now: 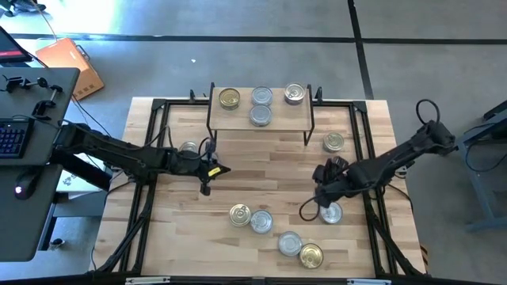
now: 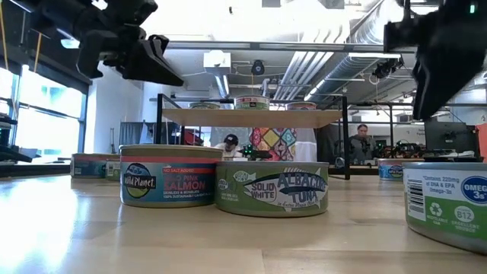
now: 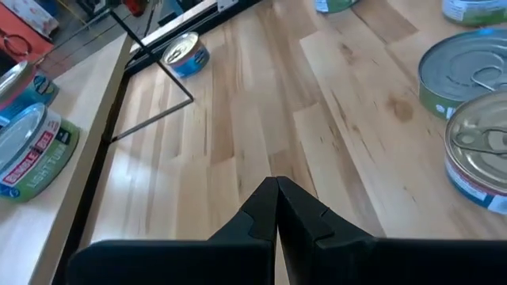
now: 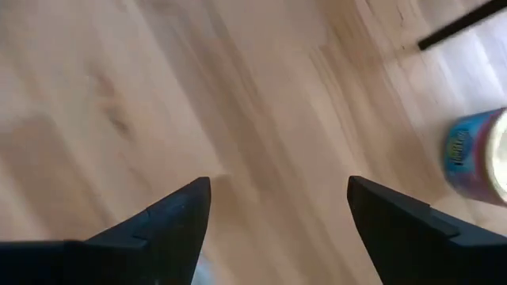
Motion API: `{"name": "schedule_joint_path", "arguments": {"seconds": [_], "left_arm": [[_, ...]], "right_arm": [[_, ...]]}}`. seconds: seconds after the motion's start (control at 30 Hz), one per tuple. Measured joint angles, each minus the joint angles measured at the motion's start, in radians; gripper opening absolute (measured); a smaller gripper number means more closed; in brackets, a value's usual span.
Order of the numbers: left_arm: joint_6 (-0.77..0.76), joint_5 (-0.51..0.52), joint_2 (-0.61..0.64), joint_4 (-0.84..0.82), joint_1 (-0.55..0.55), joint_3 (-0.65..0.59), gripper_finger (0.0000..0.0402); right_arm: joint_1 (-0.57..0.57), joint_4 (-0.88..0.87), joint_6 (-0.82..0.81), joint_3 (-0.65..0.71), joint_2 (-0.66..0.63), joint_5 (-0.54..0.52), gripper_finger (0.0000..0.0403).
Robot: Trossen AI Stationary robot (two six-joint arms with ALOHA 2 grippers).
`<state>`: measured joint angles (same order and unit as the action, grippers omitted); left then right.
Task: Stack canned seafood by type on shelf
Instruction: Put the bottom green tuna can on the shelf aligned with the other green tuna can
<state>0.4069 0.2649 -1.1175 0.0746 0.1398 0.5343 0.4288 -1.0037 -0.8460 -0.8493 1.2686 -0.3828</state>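
Right pincer (image 1: 321, 199), fingers spread and holding nothing, hovers at lower right of the high view beside a silver tin (image 1: 332, 212); it seems to be reaching; next it must lower, pinch, then carry to the shelf (image 1: 261, 119) at top centre; left pincer (image 1: 207, 176) waits pressed together.

Overhead, table-level, 2 wrist views.

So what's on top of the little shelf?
Four tins sit on the shelf: a gold-lidded one and three silver ones. Nothing looks stacked, but anything beneath the board is hidden.
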Motion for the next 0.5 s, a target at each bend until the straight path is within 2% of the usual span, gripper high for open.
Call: {"name": "schedule_joint_path", "arguments": {"seconds": [0.2, 0.27, 0.33, 0.4, 0.5], "left_arm": [[-0.011, 0.001, 0.0, 0.05, -0.002, 0.0, 0.0], [-0.012, 0.001, 0.0, 0.051, 0.0, 0.001, 0.0], [-0.012, 0.001, 0.0, 0.051, 0.001, 0.001, 0.0], [-0.025, 0.001, 0.0, 0.053, 0.001, 0.001, 0.0], [-0.073, 0.001, 0.0, 0.054, 0.001, 0.001, 0.0]], "right_arm": [[-0.071, 0.046, 0.052, 0.106, 0.0, -0.013, 0.0291], [-0.091, 0.109, 0.119, 0.109, 0.0, 0.066, 0.0291], [-0.092, 0.201, 0.165, 0.09, 0.001, 0.197, 0.0291], [-0.079, 0.284, 0.14, 0.053, 0.001, 0.291, 0.0291], [-0.039, 0.344, 0.058, 0.001, 0.022, 0.371, 0.0291]]}}
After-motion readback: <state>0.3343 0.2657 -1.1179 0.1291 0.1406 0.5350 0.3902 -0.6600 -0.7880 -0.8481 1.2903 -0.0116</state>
